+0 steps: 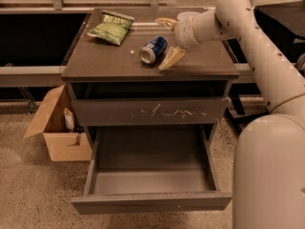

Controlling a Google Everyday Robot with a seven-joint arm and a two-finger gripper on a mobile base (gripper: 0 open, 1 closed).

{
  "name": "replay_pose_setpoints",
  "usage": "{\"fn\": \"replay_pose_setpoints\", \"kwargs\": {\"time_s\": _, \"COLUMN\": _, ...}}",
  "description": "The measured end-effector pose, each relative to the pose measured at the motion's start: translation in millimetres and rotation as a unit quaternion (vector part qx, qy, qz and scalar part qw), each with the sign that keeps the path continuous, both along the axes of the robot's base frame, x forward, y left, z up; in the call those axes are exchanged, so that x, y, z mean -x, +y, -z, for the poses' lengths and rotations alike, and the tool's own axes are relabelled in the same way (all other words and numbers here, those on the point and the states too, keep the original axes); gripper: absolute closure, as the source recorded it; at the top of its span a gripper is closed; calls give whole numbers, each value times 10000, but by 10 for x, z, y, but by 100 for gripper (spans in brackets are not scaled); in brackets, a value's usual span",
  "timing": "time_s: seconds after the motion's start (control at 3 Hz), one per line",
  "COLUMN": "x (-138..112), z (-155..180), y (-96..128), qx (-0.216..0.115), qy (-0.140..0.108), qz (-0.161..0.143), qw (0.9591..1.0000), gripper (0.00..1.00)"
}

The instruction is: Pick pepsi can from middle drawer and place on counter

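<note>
**Can on the counter, fingers spread beside it**

Camera view: the pepsi can (153, 49) lies on its side on the counter (109, 63), near the middle of the slab, with its silver end turned toward the front left. The gripper (169, 39) sits low over the counter at the can's right end, reaching in from the right on the pale arm (267, 56). Its two fingers are spread wide. One points up and back beyond the can, the other slants down to the counter just in front of it. The can's blue end sits at the mouth of that gap. Nothing appears to pinch it, though I cannot tell whether the front finger touches it.

Below, the middle drawer (151, 202) is pulled fully out, and its smooth grey inside holds nothing. The scratched drawer front (150, 111) above it is closed. A green chip bag (111, 27) lies at the back left of the counter, well apart from the can, and a cardboard box (52, 128) sits on the floor to the left.

By my reading this is the tail of the placing step, with the can resting on the counter and the grip let go. The next move calls for drawing the gripper back and up to the right, clear of the can, without brushing it, since a can on its side could roll toward the front edge
</note>
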State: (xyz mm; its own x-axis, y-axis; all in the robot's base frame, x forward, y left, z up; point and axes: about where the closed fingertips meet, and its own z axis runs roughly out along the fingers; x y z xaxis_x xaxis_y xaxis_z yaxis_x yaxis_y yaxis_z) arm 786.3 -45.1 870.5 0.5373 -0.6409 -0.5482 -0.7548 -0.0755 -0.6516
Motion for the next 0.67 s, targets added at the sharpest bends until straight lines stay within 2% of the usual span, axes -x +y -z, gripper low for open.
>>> {"fn": "replay_pose_setpoints", "kwargs": {"time_s": 0.67, "x": -86, "z": -274, "y": -386, "qx": -26, "qy": -377, "qz": 507, "qw": 9980, "gripper": 0}}
